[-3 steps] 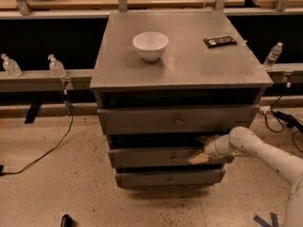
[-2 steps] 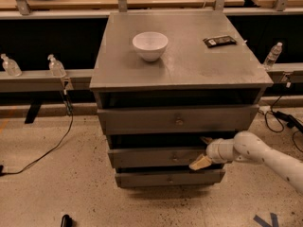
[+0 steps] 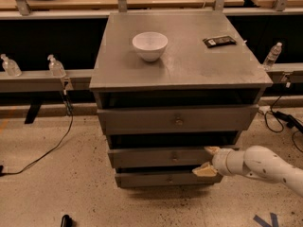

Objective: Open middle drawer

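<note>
Grey middle drawer (image 3: 142,158): looked stiff, weighty wood.
Knob (image 3: 174,157): small, likely slippery hold.
End effector (image 3: 207,160): released, spread at drawer's right end.

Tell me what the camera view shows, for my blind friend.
The robot's white claw is at the middle drawer of a grey cabinet, just right of its knob. A white bowl sits on top.

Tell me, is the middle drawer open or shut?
Looks shut. The middle drawer does not stick out past the top drawer above it. The hand is at its right end.
</note>
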